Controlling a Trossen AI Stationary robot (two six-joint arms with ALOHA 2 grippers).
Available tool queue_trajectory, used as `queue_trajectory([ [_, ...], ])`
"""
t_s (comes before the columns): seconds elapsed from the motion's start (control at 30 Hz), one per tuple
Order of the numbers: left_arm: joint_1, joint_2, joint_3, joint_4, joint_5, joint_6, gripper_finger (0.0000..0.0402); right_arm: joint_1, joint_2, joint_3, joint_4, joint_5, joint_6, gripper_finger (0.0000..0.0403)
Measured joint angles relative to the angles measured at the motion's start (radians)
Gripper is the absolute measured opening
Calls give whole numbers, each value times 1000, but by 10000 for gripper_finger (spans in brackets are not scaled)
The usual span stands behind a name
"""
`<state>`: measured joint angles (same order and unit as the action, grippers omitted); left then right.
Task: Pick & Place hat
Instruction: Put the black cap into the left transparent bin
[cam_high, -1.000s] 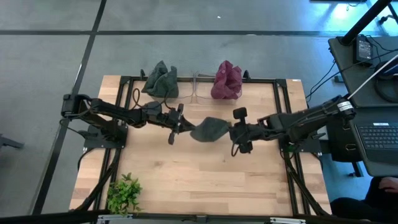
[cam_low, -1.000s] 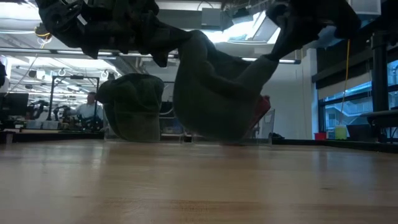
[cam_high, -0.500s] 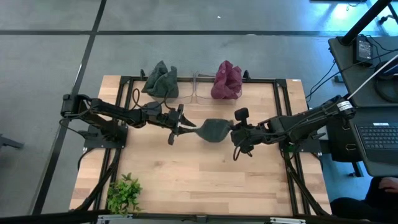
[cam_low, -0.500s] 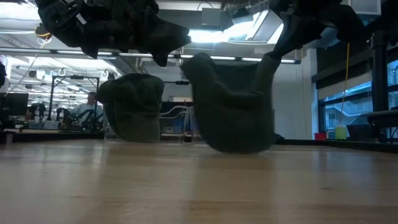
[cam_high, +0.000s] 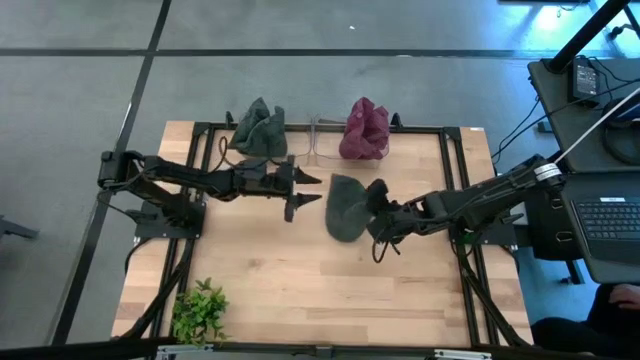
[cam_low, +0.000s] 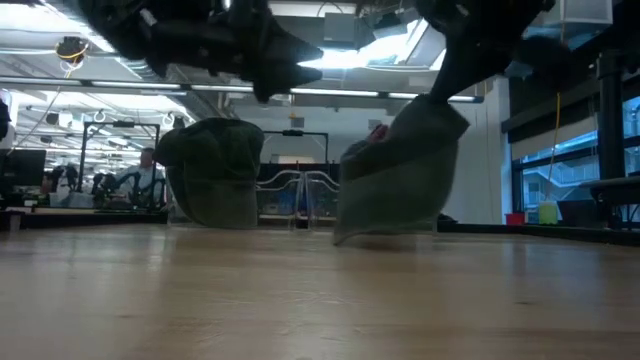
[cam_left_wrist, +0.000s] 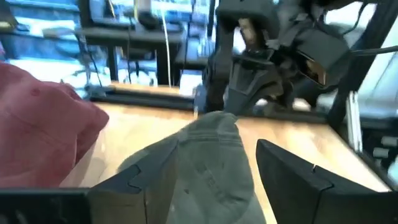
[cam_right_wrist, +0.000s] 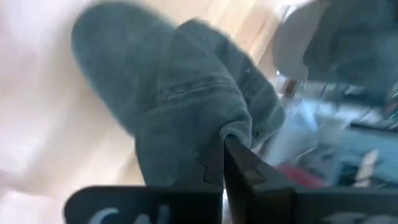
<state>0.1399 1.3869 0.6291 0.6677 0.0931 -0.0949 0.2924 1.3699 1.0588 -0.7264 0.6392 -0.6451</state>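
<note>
A pale wooden table (cam_high: 300, 290) filled the overhead view, with two dark arms reaching toward its middle from either side. At the far edge sat a green hat (cam_high: 258, 128) and a red hat (cam_high: 365, 130), a clear wire stand between them. A small green plant (cam_high: 200, 310) stood at the near left corner.

Near the table's centre hung the grey-green hat (cam_high: 346, 206), the thing being moved. The right gripper (cam_high: 378, 212) had its fingers pressed together on the hat's right edge, and the cloth drooped from that pinch, its lower rim at or just above the wood in the level view. The hat's long axis ran roughly from the far side of the table to the near side.

The left gripper (cam_high: 308, 189) sat just left of the hat, fingers spread apart and holding nothing, with a visible gap between its tips and the cloth.

The hat therefore lay to the right of the left gripper and was carried by the right arm alone, so any placing appeared to depend on the right arm.
</note>
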Motion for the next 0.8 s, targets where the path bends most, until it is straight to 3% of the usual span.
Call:
queue_trajectory([
  [0.2, 0, 0, 176, -323, -6, 107, 212, 17, 89, 0, 91, 177, -378, 0],
  [0.47, 0, 0, 298, -527, 6, 161, 212, 87, 210, 0, 265, 429, -790, 0],
  [0.8, 0, 0, 303, -630, 87, 273, 212, 139, 259, -1, 466, 481, -1067, 0],
])
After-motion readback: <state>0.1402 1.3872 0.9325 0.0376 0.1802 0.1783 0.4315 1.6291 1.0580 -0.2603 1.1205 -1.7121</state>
